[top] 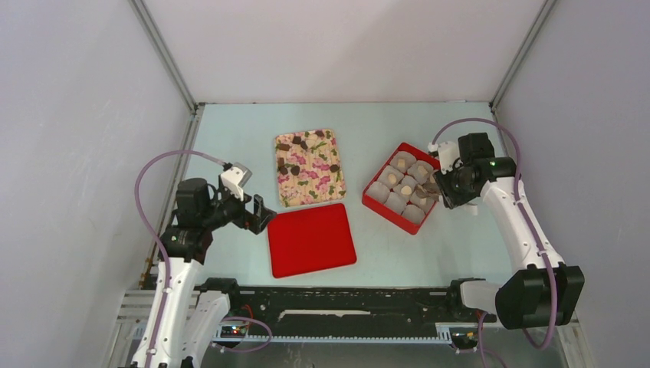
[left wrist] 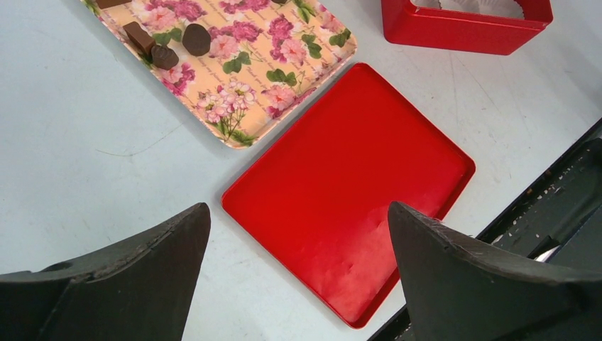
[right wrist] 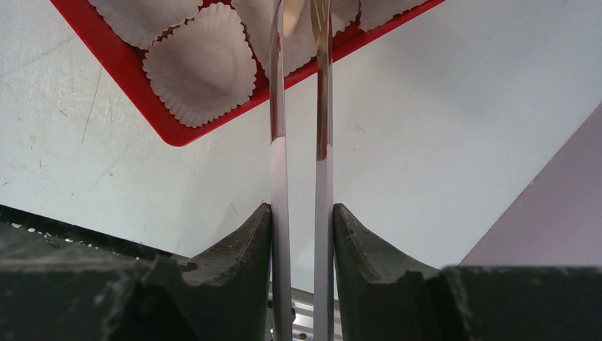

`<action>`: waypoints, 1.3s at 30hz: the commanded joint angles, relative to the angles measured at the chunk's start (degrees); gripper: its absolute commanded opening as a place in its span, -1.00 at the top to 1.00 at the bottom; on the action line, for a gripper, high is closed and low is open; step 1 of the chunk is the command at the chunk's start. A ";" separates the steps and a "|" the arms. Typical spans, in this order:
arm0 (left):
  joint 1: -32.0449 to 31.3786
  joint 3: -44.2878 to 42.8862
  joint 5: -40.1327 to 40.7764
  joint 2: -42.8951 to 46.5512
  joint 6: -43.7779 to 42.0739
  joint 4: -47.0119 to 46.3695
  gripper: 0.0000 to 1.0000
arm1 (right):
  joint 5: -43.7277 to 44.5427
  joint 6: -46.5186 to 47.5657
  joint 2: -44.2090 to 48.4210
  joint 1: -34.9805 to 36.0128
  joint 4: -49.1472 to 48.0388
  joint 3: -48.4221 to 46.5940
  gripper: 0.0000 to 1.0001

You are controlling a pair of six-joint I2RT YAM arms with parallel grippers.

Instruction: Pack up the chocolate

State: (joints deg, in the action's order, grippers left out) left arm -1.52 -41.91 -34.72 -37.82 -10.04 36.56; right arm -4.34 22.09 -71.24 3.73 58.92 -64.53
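At 9 o'clock on the worktop (top: pixel 230 130), left fingers (left wrist: pixel 163 249) spread wide apart, holding nothing, hanging in the air above the pale worktop. Just past the tips, toward 12 o'clock in the left wrist view, a flat red lid (left wrist: pixel 348 192) lying on the worktop.

At 12 o'clock from the lid, a flower tray (top: pixel 310 172) with pink blooms, just beside the lid, corner near corner. Dark brown chocolate (left wrist: pixel 195 39) on the tray: a few small lumps along its 12 o'clock edge and a few more by its 9 o'clock edge. Three of them close together in the left wrist view, one long, one round, one small.

At 3 o'clock from the tray, a red box (left wrist: pixel 461 32) set at a slant, full of white crinkly paper cups (right wrist: pixel 200 67). More chocolate, pale tan this time, sitting inside some of the cups, one lump to a cup.

At 3 o'clock from the box, right fingers (right wrist: pixel 248 249) eased partly open on thin metal tongs (right wrist: pixel 323 142), holding both blades between them. Tongs pointing to 12 o'clock in the right wrist view, tips reaching over the box rim, above the cups. Hard to tell what, if anything, between the tips.
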 commanded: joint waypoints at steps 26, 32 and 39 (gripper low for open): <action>0.46 0.58 0.52 1.88 0.11 -1.57 -0.97 | -1.20 -4.42 -8.49 21.94 -18.73 -11.42 0.24; 0.60 0.20 1.73 2.44 -0.03 -1.19 -0.97 | -1.46 -6.82 -21.63 28.41 -19.49 -23.90 0.26; 1.34 -0.25 2.35 5.02 -0.03 0.25 -0.97 | -1.40 -11.46 -39.55 29.48 -19.15 -42.34 0.27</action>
State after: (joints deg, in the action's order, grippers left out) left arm -1.06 -41.89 -32.95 -34.17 -10.04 36.53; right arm -6.26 14.35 -103.59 33.56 42.19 -97.08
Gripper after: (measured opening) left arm 0.985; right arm 0.363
